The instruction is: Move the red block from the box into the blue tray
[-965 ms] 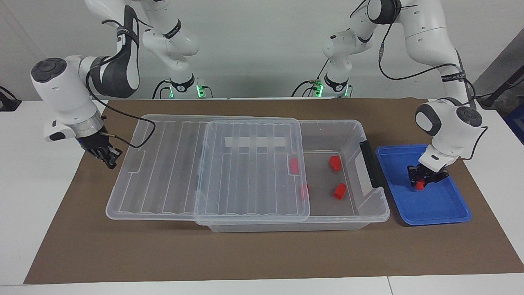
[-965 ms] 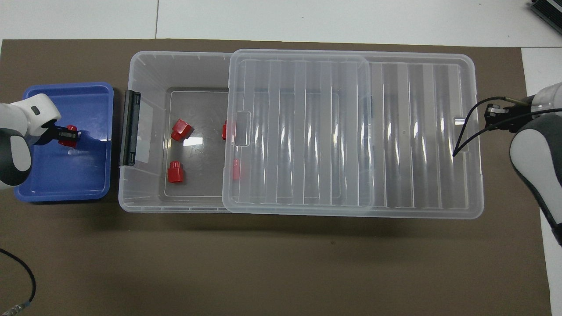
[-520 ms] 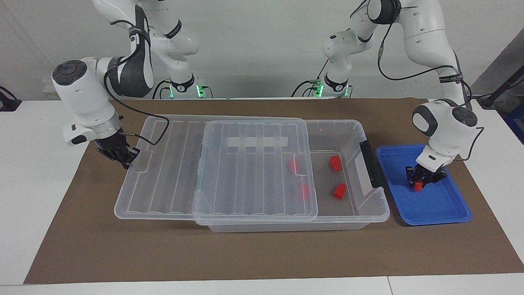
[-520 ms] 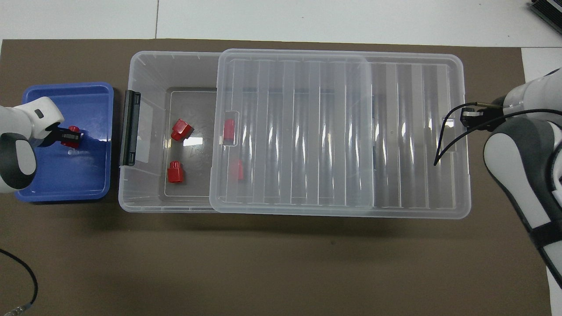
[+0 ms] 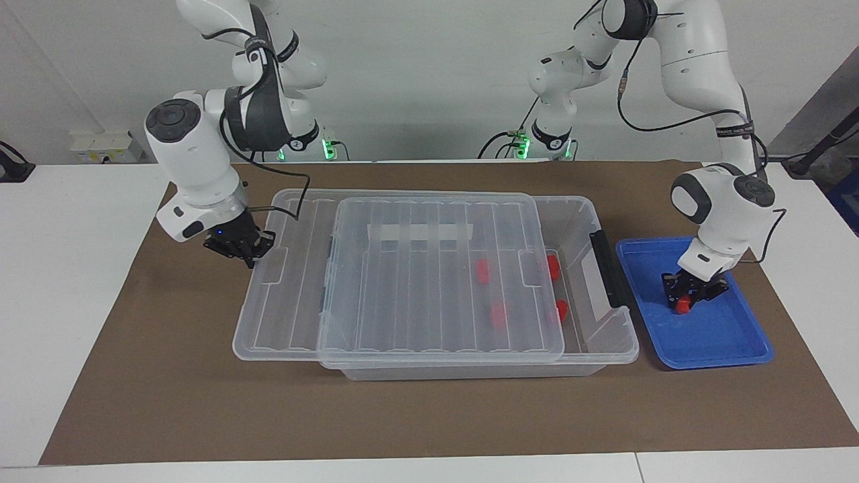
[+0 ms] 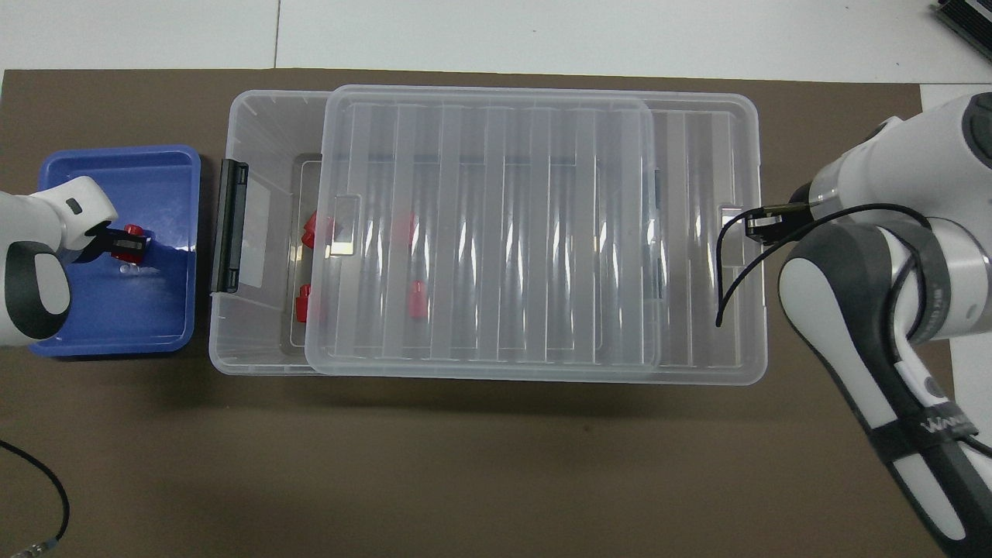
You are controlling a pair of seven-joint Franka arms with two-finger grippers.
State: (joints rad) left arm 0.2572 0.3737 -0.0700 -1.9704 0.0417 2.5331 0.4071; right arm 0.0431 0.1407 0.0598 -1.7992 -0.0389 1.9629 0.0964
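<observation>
The blue tray [image 5: 713,341] [image 6: 116,325] lies at the left arm's end of the table, beside the clear box [image 5: 578,216] [image 6: 260,147]. My left gripper [image 5: 688,295] [image 6: 126,244] is low in the tray, shut on a red block [image 5: 683,305] [image 6: 126,242]. Several more red blocks [image 5: 498,314] [image 6: 317,229] lie in the box, mostly under the ribbed clear lid [image 5: 402,282] [image 6: 496,232]. The lid rests on the box and overhangs its end toward the right arm. My right gripper [image 5: 245,252] [image 6: 763,225] is shut on that overhanging end.
A dark grey clip handle [image 5: 607,268] [image 6: 229,226] stands up on the box end next to the tray. A brown mat [image 5: 429,416] covers the table under everything. The box stays uncovered only in a narrow strip by the handle.
The right gripper has slid the lid toward the left arm's end, so it now covers most of the box and its blocks. The left gripper has stayed in the tray with its block.
</observation>
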